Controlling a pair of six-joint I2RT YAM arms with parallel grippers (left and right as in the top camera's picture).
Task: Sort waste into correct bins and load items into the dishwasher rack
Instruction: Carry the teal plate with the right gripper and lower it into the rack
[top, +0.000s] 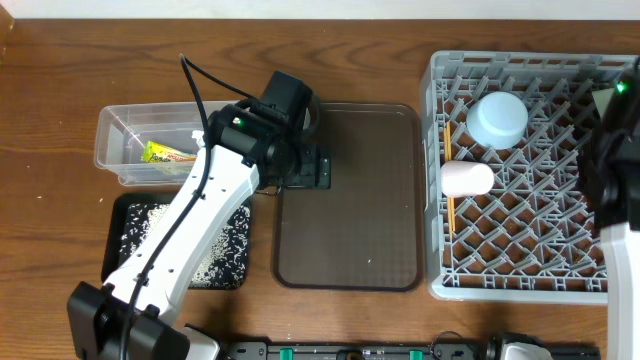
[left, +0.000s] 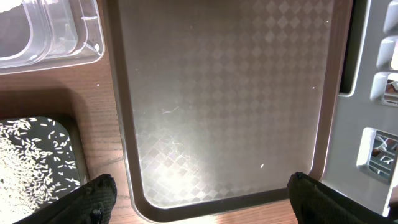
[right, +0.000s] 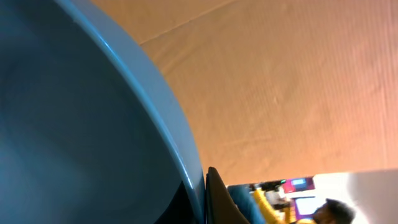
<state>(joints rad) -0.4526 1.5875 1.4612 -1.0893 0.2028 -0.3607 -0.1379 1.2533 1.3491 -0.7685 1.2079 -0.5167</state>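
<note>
the dishwasher rack filled the 3 o'clock side, and the brown serving tray lay bare at centre. the right gripper was clamped on the rim of the dark blue plate, which we judged not yet slotted. the clear tub sat at 10 o'clock and the black tray at 8. the left gripper hung over the serving tray, fingers wide apart, empty. racked already: the pale blue-white bowl, the pink cup on its side with long axis 9 to 3, and the chopsticks running 12 to 6. the snack wrapper lay in the tub, its length 9 to 3. rice grains covered the black tray. we found no green bowl or tissue.
</note>
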